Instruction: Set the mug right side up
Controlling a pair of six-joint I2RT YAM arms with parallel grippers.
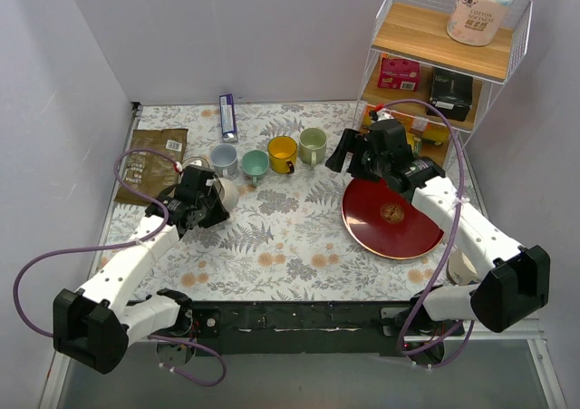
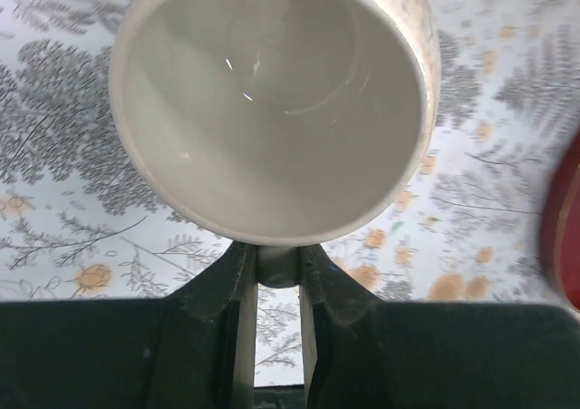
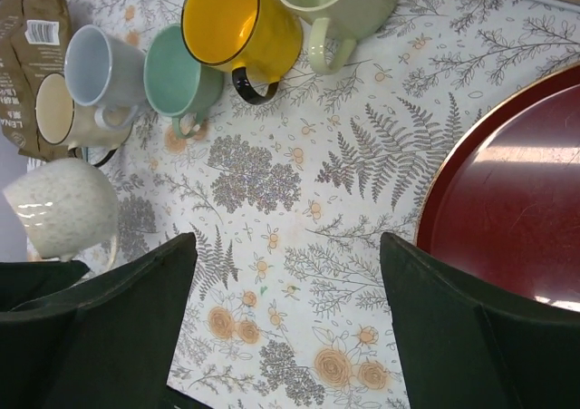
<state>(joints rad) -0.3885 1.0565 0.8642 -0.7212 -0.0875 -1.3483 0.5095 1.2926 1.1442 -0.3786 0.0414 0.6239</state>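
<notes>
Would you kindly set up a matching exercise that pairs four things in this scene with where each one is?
Things:
1. white mug
2. yellow mug
3. red plate
4. paper roll

Places:
A. on the top shelf
B. in the left gripper
C. between the teal mug and the green mug
D. on the right half of the table

Pairs: 1-B, 2-C, 3-D, 4-A

cream speckled mug [image 2: 272,110], yellow mug [image 3: 240,24], red plate [image 3: 507,209]

Speckled white mug [image 2: 272,110] on its side
</notes>
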